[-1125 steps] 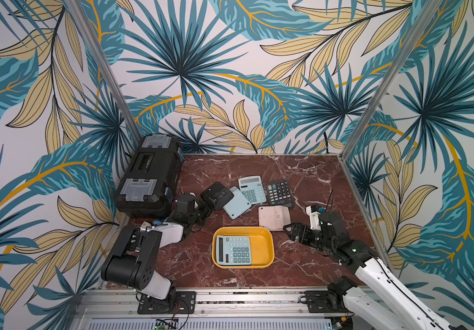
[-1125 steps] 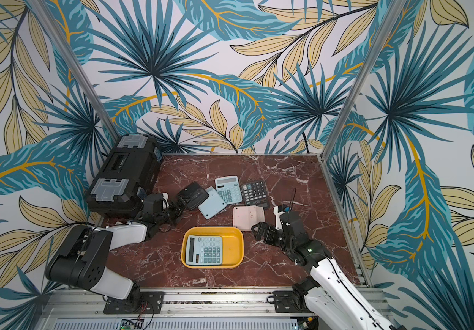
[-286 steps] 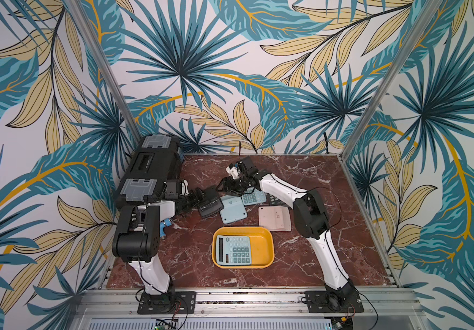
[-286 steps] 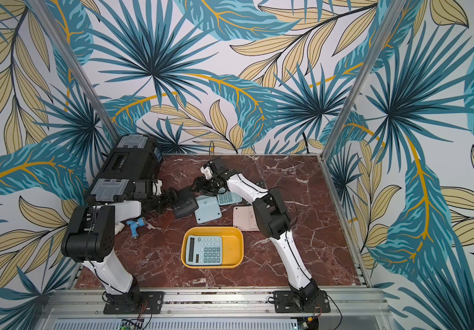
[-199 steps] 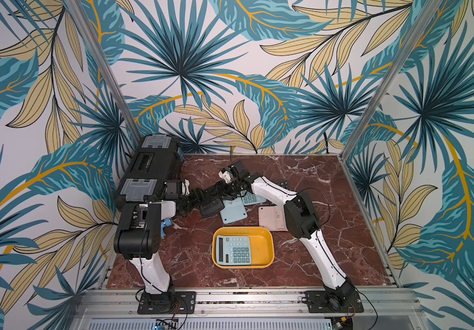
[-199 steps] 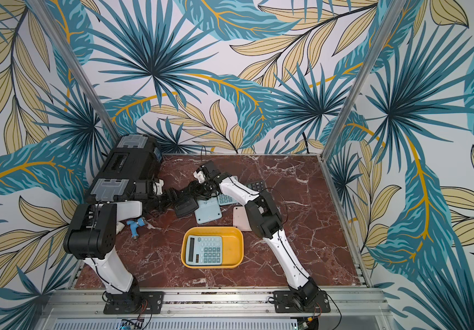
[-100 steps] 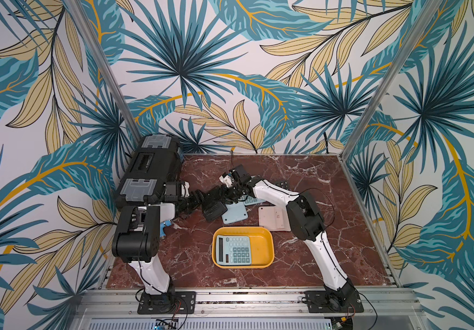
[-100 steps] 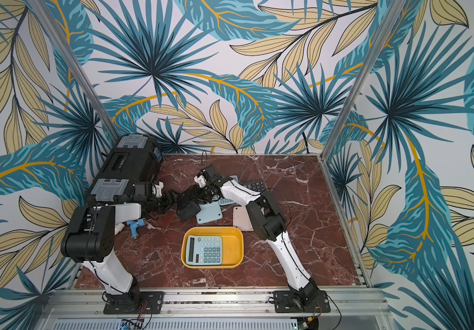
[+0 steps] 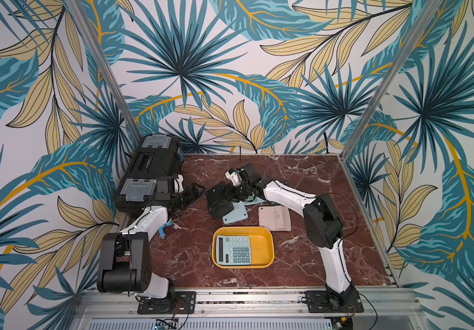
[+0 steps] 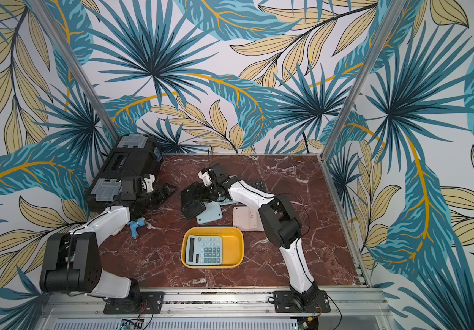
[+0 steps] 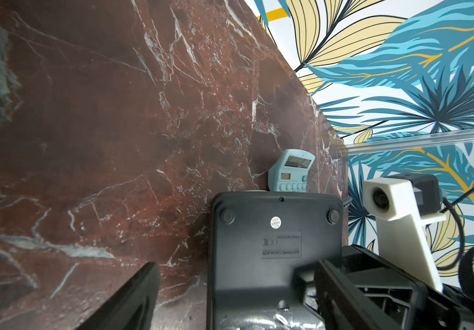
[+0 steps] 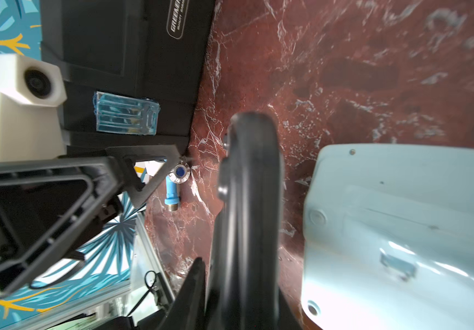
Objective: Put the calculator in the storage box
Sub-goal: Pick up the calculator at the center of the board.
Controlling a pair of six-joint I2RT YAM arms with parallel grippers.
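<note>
Right claw [image 9: 229, 193] pinches the black calculator [image 9: 217, 204] by its edge, so it could pivot and drop; left claw [image 9: 194, 192] hangs released.

The storage box [image 9: 262, 248] is a shallow yellow tray, rectangular with rounded corners and a low rim. It rests flat on the table [image 9: 301, 257]. A light-blue calculator [image 9: 235, 250] lies face up inside the storage box, against its left wall in both top views, display toward that wall. The black calculator [image 9: 218, 203] is outside, beyond the storage box's far rim. It is tilted up on edge with its labelled underside exposed, clamped by the right end effector [image 9: 231, 194].
</note>
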